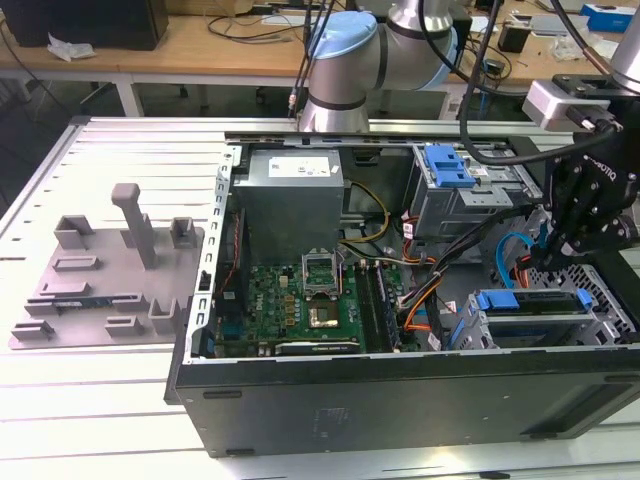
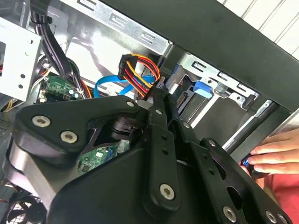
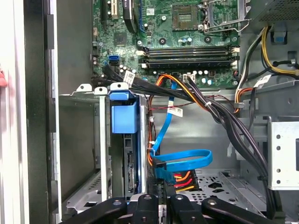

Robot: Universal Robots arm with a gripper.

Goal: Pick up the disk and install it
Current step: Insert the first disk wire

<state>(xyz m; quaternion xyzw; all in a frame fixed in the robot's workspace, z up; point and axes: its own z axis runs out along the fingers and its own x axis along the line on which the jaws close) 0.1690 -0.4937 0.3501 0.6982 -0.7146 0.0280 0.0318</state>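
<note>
First wrist view, disk (image 3: 124,119) seated on edge in drive cage (image 3: 104,154), snug between cage walls, open bay beside it, gripper (image 3: 164,198) fingers closed on something thin, just beside blue cable (image 3: 162,126)

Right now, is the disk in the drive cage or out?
In. In the first wrist view the blue-framed disk sits edge-on inside the metal drive cage; whether it is fully seated, cannot tell.
</note>
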